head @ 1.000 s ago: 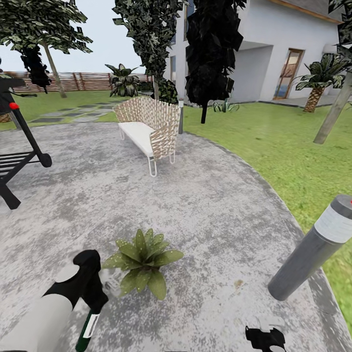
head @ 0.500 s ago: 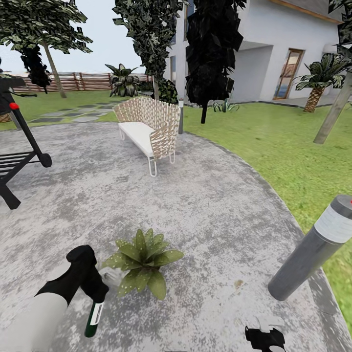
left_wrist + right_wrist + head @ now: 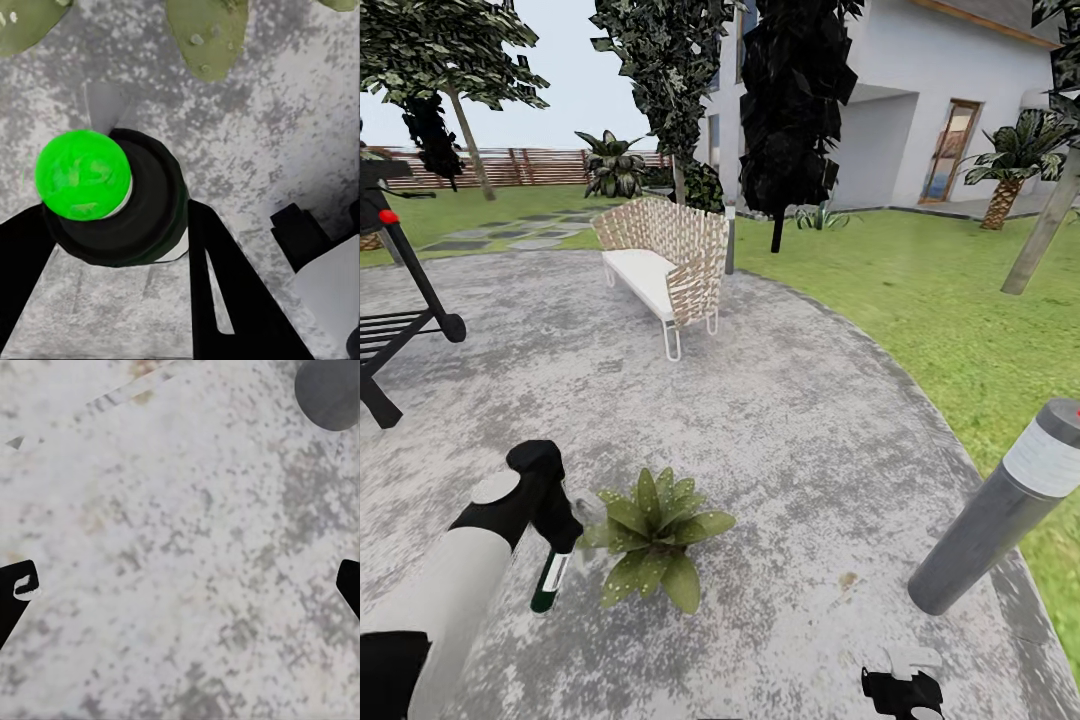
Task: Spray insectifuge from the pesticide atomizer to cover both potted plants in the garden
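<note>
The left gripper (image 3: 552, 545) is closed around the spray bottle (image 3: 548, 585), its two black fingers (image 3: 225, 292) pressing the body from either side; in the left wrist view the bottle (image 3: 112, 199) shows end-on as a dark round form with a bright green disc, wedged between the fingers; in the head view the bottle hangs below the gripper, tilted, dark green with a white label, its lower end near the stone patio (image 3: 780, 420); I cannot tell whether it touches the ground.

Just beside the bottle sits one potted plant (image 3: 653, 538), a low rosette of broad pointed leaves; two of those leaves (image 3: 206, 34) show close ahead of the bottle in the left wrist view, so the spray end seems well placed.

By my judgement the bottle is light, stiff plastic, smooth and rather slippery; being slim and round, it could twist or slide in a two-finger pinch; the middle of the body, near the label, looks the safest hold, leaving the trigger head free.

The right gripper (image 3: 901, 690) is low over bare patio, its fingertips (image 3: 15, 596) spread wide apart with nothing between them; a grey post lamp (image 3: 1000, 510) stands at the patio edge beside the lawn (image 3: 960, 300); farther off are a wicker chair (image 3: 665, 260) and a black grill (image 3: 400, 320).
</note>
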Controlling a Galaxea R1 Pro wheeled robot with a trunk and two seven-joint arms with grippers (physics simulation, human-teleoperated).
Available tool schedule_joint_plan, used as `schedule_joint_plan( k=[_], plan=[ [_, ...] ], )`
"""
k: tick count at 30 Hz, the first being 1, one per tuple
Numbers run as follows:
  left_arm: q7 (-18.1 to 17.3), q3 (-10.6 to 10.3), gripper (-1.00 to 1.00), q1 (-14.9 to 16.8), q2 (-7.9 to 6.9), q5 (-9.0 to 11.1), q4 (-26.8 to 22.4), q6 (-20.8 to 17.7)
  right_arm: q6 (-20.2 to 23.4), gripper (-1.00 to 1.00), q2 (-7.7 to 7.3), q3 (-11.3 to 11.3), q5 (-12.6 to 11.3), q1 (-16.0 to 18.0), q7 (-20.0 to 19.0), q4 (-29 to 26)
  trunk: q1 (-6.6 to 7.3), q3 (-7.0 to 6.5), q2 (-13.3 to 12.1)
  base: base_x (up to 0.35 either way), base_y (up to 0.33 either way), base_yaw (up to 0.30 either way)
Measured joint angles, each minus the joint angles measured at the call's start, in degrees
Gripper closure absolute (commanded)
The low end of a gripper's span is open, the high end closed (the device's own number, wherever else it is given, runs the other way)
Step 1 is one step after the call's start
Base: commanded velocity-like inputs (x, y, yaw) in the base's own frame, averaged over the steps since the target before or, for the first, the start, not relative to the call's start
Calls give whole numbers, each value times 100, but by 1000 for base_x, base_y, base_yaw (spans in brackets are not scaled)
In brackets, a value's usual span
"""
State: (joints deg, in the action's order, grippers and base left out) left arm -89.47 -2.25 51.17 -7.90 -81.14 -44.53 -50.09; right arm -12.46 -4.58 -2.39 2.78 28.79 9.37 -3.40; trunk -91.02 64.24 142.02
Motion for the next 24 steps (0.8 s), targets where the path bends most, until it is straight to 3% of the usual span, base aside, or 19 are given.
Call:
schedule_joint_plan(
  k=[2, 6, 8, 14, 20, 24],
  plan=[
    [-1, -5, 100, 312, -2, -134, 290, 4, 0, -100, -5, 0, 0, 0, 0, 0, 0, 0, 0, 0, 0, 0],
    [-2, -8, 100, 967, 27, -186, 1224, 80, 0, -100, -6, 0, 0, 0, 0, 0, 0, 0, 0, 0, 0, 0],
    [-3, -20, 100, 1126, 59, -198, 1511, 136, -3, -100, -8, 0, 0, 0, 0, 0, 0, 0, 0, 0, 0, 0],
    [-3, -87, 100, 1097, 5, -203, 1589, 162, -6, -100, -17, 0, 7, 0, -4, 9, 0, 1, 0, 0, 0, 0],
    [-3, -109, 100, 1092, 52, -211, 1581, 163, -3, -100, -11, 0, 2, 0, -6, 4, 0, 0, 0, 0, 0, 8],
    [-1, -85, 100, 1093, 84, -208, 1547, 157, -9, -100, 5, 0, -4, 1, 1, -6, 0, 0, 0, 25, -56, 223]
  ],
)
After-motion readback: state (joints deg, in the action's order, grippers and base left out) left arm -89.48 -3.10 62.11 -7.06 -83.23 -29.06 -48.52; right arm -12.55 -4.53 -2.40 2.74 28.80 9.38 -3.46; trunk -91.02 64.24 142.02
